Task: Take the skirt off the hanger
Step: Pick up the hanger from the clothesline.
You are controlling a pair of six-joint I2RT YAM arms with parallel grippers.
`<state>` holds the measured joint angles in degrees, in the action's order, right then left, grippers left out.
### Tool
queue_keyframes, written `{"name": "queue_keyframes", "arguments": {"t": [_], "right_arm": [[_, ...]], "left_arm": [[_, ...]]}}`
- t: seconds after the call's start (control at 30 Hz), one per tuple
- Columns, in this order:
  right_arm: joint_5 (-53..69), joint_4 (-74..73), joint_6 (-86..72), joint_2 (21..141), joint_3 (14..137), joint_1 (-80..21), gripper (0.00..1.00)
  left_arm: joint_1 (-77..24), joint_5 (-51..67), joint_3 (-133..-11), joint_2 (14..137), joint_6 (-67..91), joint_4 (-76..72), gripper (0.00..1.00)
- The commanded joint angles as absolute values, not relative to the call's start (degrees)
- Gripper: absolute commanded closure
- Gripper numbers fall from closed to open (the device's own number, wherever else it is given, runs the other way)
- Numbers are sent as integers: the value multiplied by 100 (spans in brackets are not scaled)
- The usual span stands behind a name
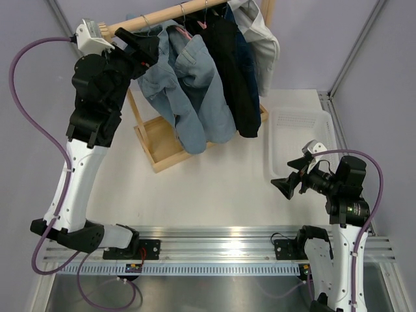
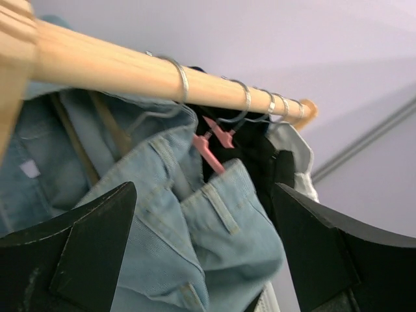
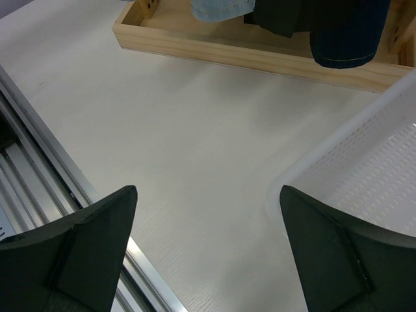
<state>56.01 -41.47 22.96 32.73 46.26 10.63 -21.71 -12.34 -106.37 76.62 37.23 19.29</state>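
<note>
A light-blue denim skirt (image 1: 195,71) hangs by its waistband from a pink clip hanger (image 1: 185,31) on the wooden rail (image 1: 162,16). In the left wrist view the skirt (image 2: 227,240) hangs below the pink hanger (image 2: 211,146) and the rail (image 2: 117,68). My left gripper (image 1: 146,49) is raised at the left end of the rail, open and empty, right against the denim; its jaws (image 2: 201,260) stand wide, with denim showing between them. My right gripper (image 1: 289,183) is open and empty, well above the table (image 3: 195,143).
More denim (image 1: 153,84), a black garment (image 1: 227,65), a dark blue one and a white shirt (image 1: 260,39) hang on the same rail. The rack's wooden base (image 1: 159,146) lies below. A white tray (image 1: 302,133) sits beside my right gripper.
</note>
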Motion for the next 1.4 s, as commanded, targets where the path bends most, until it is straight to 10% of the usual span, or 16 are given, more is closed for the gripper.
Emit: {"name": "queue_keyframes", "arguments": {"t": [0.0, 0.5, 1.37], "right_arm": [[5564, -3920, 2329, 3173, 4614, 1055, 1], [5537, -3902, 2294, 3146, 4605, 1055, 1], [5625, -4025, 2391, 3076, 4614, 1055, 0]], "left_arm": [[-1820, -1258, -10987, 7875, 3901, 2232, 14], [-1459, -1203, -10661, 8306, 4509, 1943, 46], [-1512, -1670, -10916, 8921, 5555, 1283, 45]]}}
